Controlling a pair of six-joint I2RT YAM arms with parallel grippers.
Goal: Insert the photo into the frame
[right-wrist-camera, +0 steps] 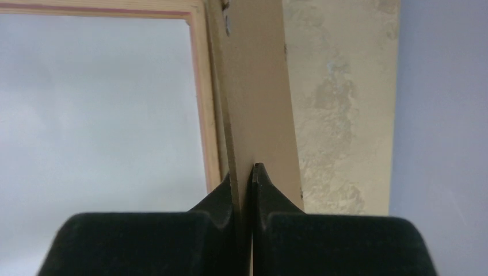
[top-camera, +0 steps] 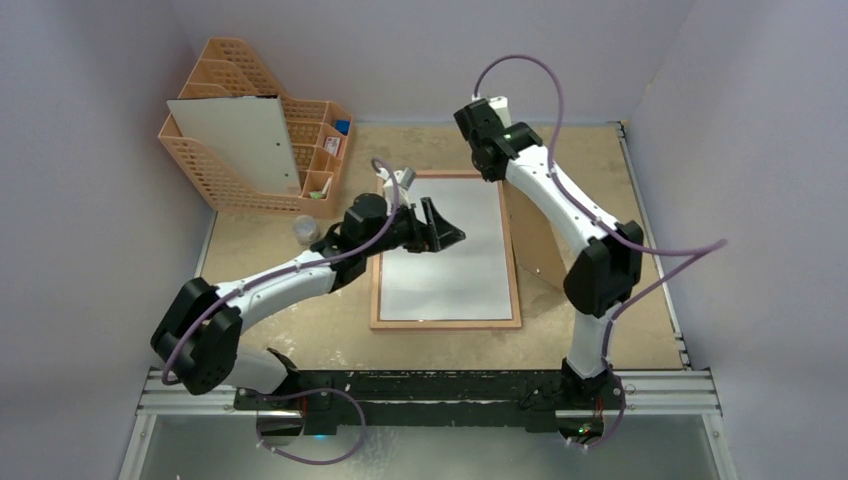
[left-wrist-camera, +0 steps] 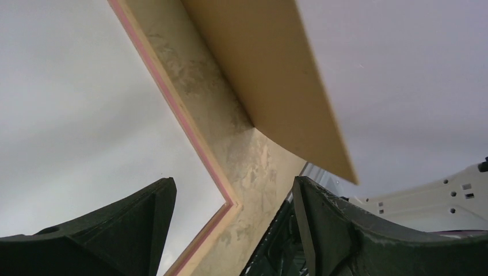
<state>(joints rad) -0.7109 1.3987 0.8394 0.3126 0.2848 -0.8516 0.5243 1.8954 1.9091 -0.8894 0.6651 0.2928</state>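
The frame (top-camera: 515, 290) lies flat on the table's middle, its peach-orange rim with a pink inner edge. A plain white sheet (top-camera: 455, 270) fills it; it looks like the photo's back, and no print shows. My left gripper (top-camera: 445, 236) hovers open and empty over the frame's upper left part. In the left wrist view the left gripper (left-wrist-camera: 233, 181) is above a frame corner (left-wrist-camera: 190, 135). My right gripper (top-camera: 497, 172) is shut on the brown backing board (top-camera: 538, 240), which stands tilted on edge along the frame's right side. In the right wrist view the right gripper (right-wrist-camera: 244, 172) pinches the board (right-wrist-camera: 259, 86) beside the frame (right-wrist-camera: 198, 86).
An orange mesh file rack (top-camera: 300, 115) stands at the back left with a pale board (top-camera: 235, 140) leaning on it. A small clear jar (top-camera: 305, 230) sits near the left forearm. Grey walls close in on three sides.
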